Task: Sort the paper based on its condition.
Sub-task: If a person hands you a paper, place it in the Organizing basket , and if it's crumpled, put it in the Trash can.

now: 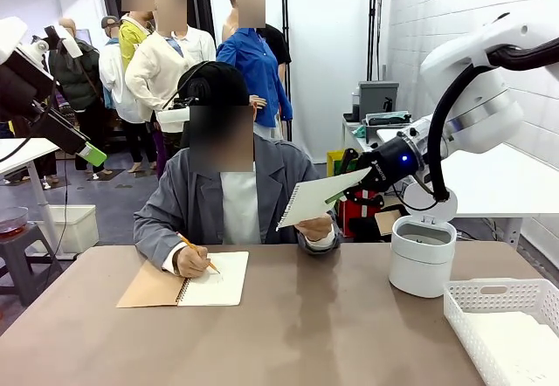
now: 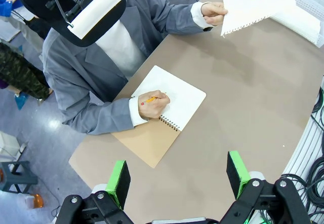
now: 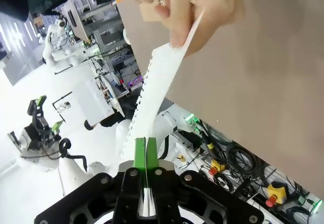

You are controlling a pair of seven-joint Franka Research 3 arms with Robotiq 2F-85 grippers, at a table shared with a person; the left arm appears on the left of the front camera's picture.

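While right claw (image 3: 146, 143) pinches paper (image 1: 314, 198), left claw (image 2: 177, 164) spread wide, basket (image 1: 459, 320) beside bin (image 1: 422, 264)

Robotics laboratory, as indicated by bundled cables (image 3: 242, 159), an emergency-stop box (image 3: 274, 190) and a shared tabletop (image 1: 349, 316).

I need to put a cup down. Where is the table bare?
Bare tabletop runs across the middle and near edge, between the notebook and the white bin. Crowded at right: bin, mesh basket, the sheet in the right gripper.
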